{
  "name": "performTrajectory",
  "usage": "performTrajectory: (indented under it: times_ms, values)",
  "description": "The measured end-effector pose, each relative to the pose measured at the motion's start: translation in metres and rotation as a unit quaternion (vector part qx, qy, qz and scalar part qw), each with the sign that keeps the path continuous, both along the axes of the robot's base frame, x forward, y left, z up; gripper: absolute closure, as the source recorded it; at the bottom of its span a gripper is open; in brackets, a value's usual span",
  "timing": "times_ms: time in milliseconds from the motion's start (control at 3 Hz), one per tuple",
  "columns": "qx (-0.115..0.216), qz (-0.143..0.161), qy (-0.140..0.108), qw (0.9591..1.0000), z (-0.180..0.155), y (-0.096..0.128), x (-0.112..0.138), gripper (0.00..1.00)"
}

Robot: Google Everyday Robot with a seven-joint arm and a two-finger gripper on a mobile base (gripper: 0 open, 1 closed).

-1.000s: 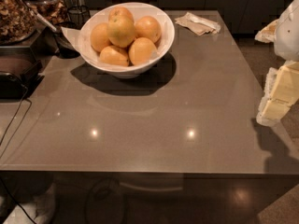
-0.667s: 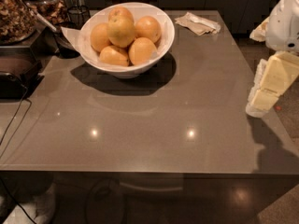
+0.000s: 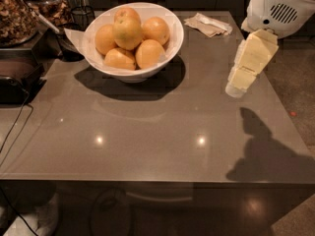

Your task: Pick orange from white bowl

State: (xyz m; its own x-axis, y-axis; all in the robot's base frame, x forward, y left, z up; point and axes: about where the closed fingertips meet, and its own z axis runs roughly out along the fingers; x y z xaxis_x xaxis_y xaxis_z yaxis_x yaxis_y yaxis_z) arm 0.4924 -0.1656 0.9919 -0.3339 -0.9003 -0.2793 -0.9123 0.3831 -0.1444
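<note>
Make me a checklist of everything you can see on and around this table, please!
Surface: smooth grey-brown table top, shiny, with two light glints.
Job's things: large glossy white round bowl at the back left, piled with round oranges; none taken out yet.
Clutter: crumpled pale paper napkin at the back right of the table.
Grippers: cream-coloured tool hangs over the table's right side, well apart from the bowl, with no orange in it.
Cables: thin black cable trails over the left edge.
Surroundings: glass jars of dry food and a dark appliance on the left; robot's white body at the back right.
</note>
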Motion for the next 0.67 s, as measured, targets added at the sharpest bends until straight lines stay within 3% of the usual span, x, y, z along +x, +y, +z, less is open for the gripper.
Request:
performTrajectory:
  times_ms: [333, 667]
  values:
    - [0.031, -0.022, 0.000, 0.9993, 0.014, 0.051, 0.051, 0.00]
    - [0.040, -0.018, -0.014, 0.9989, 0.021, 0.062, 0.059, 0.00]
